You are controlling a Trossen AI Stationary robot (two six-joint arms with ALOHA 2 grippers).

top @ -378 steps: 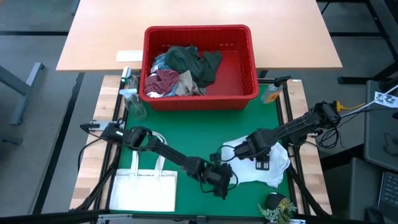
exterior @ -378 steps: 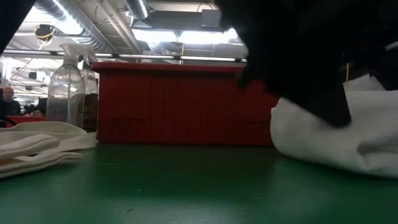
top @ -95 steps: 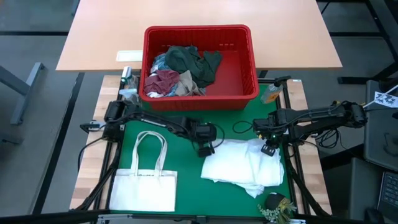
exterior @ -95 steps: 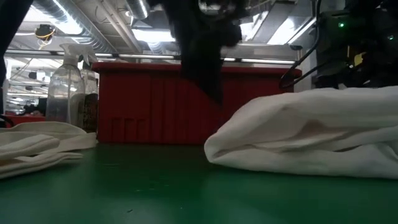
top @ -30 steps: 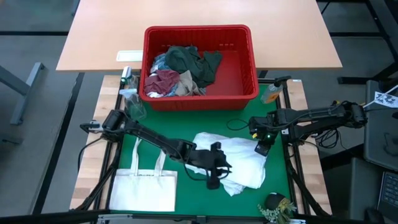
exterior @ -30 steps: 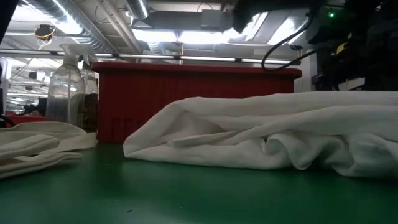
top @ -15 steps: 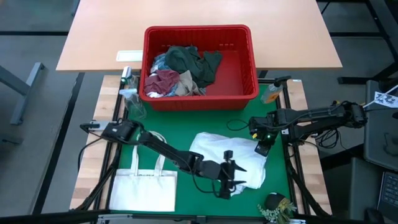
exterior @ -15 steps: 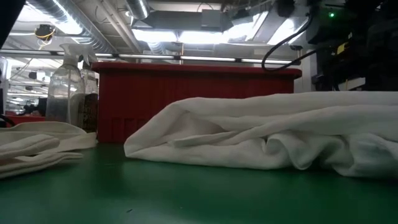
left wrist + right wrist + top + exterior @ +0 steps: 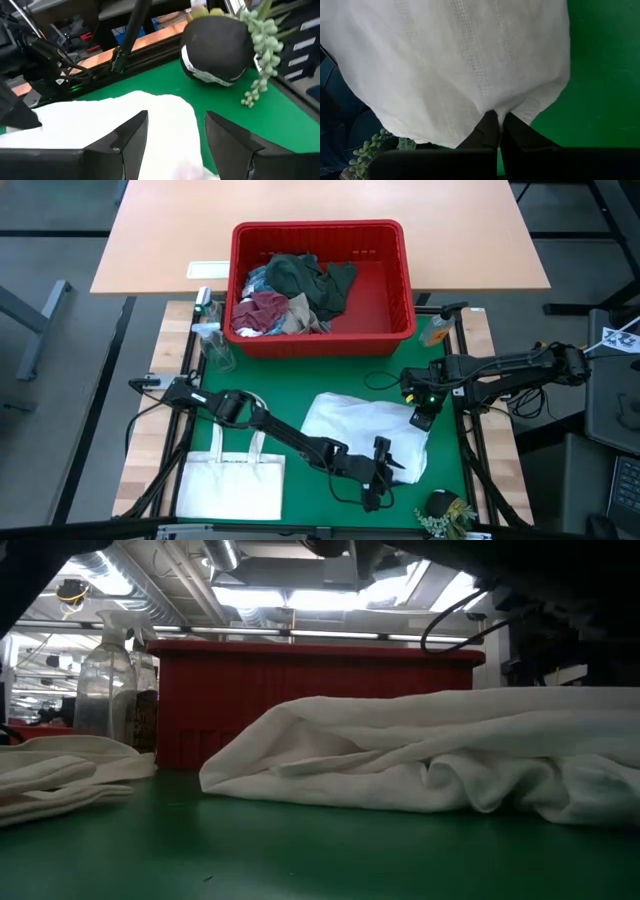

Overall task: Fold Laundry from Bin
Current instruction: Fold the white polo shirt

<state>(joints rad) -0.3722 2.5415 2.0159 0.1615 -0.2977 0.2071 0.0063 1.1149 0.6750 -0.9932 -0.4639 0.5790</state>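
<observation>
An industrial lab or workshop: exposed ceiling ducts [image 9: 150, 585], strip lights [image 9: 300, 598], and 2 adjoining work tables [image 9: 330, 210].

My left gripper [image 9: 383, 471] has let go of the white garment [image 9: 355, 423], now folded over, and slid to its near edge.

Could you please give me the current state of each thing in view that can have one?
White garment: lying folded over on the green mat, out of the bin.
Red bin: upright, holding several garments.
Left tool: open over the garment's near edge.
Right tool: shut on the white garment's edge.
Tote bag: lying flat.
</observation>
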